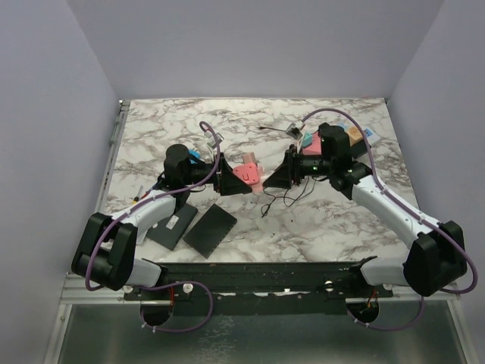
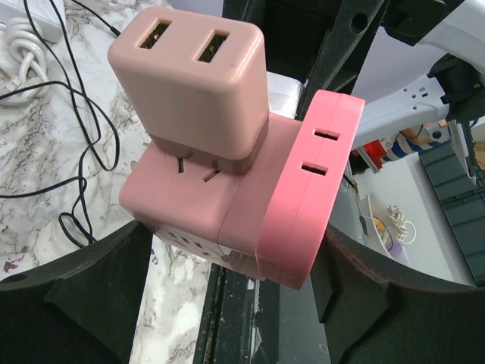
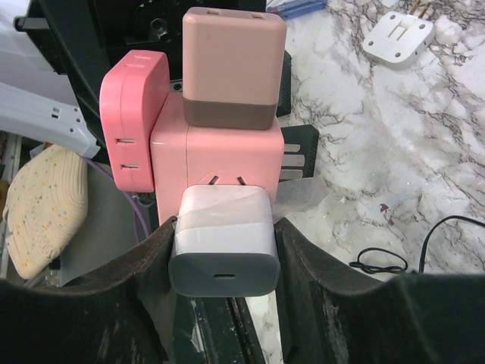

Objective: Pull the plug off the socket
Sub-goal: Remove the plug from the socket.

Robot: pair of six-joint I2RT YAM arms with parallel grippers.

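A pink cube socket [image 2: 189,197] hangs in the air between my two arms [image 1: 246,174]. My left gripper [image 2: 231,250] is shut on it, one finger on the cube's side and the other against a flat pink plug [image 2: 311,189] on its opposite face. A tan two-port charger [image 2: 189,76] sits in the cube's top face. The white plug [image 3: 223,243] with a grey end is pushed into the cube's near face [image 3: 216,155]. My right gripper [image 3: 223,254] is shut on that white plug, a finger pressed to each side.
Two flat black pads [image 1: 210,229] lie near the left arm's base. Thin black cables [image 1: 284,199] trail on the marble under the grippers. A loose white plug [image 3: 395,38] lies on the table. Coloured blocks [image 1: 356,136] sit behind the right arm.
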